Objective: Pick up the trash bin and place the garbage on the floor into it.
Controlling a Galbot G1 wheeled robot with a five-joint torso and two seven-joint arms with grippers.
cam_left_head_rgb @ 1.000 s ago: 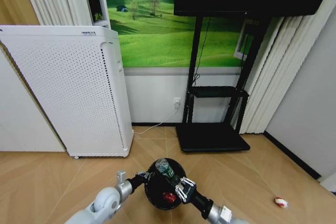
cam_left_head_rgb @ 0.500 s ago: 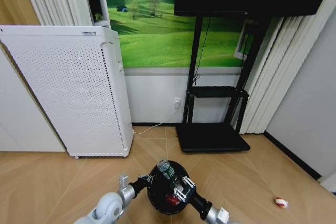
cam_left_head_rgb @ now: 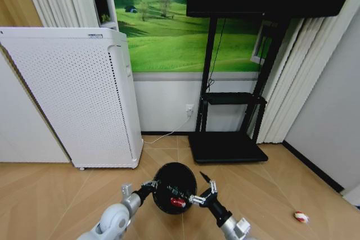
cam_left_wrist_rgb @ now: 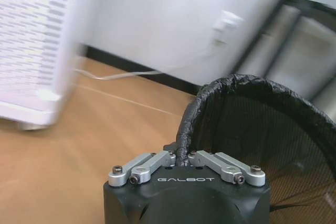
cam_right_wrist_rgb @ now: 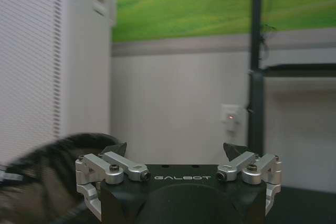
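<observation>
The trash bin (cam_left_head_rgb: pixel 175 188) hangs low in front of the robot, above the wooden floor (cam_left_head_rgb: pixel 50 195) and near the white air purifier (cam_left_head_rgb: pixel 79 94). Your left gripper (cam_left_head_rgb: pixel 153 184) has its fingers clenched on the bin's rolled black rim, which the left wrist view shows pinched between them (cam_left_wrist_rgb: pixel 184 156). Inside the bin you can see a red crumpled wrapper (cam_left_head_rgb: pixel 178 202) and a small clear-green bottle (cam_left_head_rgb: pixel 171 190). Your right gripper (cam_left_head_rgb: pixel 203 189) sits just beside the bin's rim with its fingers spread wide and nothing between them.

One piece remains: the white-and-red crumpled scrap (cam_left_head_rgb: pixel 300 216) lies on the floor well off to the robot's right. Keep the left grip firm and the bin's mouth tilted no further, or what's inside may spill. Carry the right gripper clear of the rim before you turn toward the scrap. The scrap is small and crumpled, so come down over it with the fingers wide and straddle it before you close.
</observation>
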